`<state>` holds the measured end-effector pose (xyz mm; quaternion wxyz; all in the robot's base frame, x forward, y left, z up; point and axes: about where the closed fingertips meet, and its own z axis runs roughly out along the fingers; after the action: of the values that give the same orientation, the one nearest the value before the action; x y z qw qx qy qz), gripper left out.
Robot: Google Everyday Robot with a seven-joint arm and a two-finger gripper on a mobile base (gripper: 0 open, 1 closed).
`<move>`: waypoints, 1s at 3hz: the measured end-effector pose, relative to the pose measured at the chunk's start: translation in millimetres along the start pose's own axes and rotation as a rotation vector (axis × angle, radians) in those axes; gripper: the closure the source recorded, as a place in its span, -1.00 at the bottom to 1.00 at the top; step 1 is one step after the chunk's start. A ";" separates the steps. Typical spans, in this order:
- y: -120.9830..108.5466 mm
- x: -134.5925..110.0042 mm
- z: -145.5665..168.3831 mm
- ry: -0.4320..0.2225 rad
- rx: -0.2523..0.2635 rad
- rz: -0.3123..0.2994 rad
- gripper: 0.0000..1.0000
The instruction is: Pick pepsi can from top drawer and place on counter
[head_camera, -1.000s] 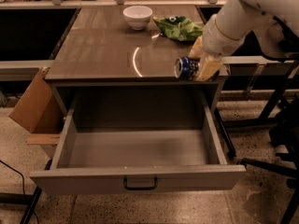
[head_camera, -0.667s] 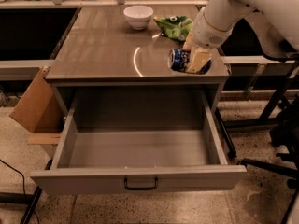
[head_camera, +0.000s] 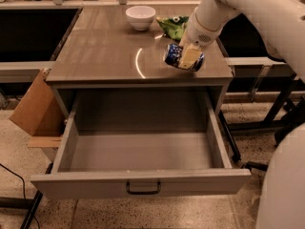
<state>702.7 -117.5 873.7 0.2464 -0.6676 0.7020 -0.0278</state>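
Observation:
The pepsi can (head_camera: 173, 55), dark blue with white markings, is held tilted on its side just above the right part of the counter (head_camera: 105, 51). My gripper (head_camera: 187, 57) is opening around the can, its pale fingers (head_camera: 190, 56) still over the can's right half. The white arm reaches in from the upper right. The top drawer (head_camera: 138, 151) is pulled fully open below the counter and holds nothing visible; its dark bar handle (head_camera: 143, 189) faces the front.
A white bowl (head_camera: 140, 16) and a green snack bag (head_camera: 172, 25) sit at the back of the counter. A cardboard box (head_camera: 33, 104) leans at the cabinet's left. Dark frame legs (head_camera: 281, 99) stand at the right.
The gripper carried the pepsi can from beyond the counter's right front edge leftward and back, over the counter surface.

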 end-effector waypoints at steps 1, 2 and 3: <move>-19.4 -3.2 7.7 -0.014 0.064 0.046 0.18; -38.0 -6.3 10.7 -0.023 0.132 0.079 -0.30; -51.4 -10.8 16.2 -0.029 0.166 0.095 -0.77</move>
<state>756.3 -108.0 881.8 0.3121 -0.6109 0.7247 -0.0646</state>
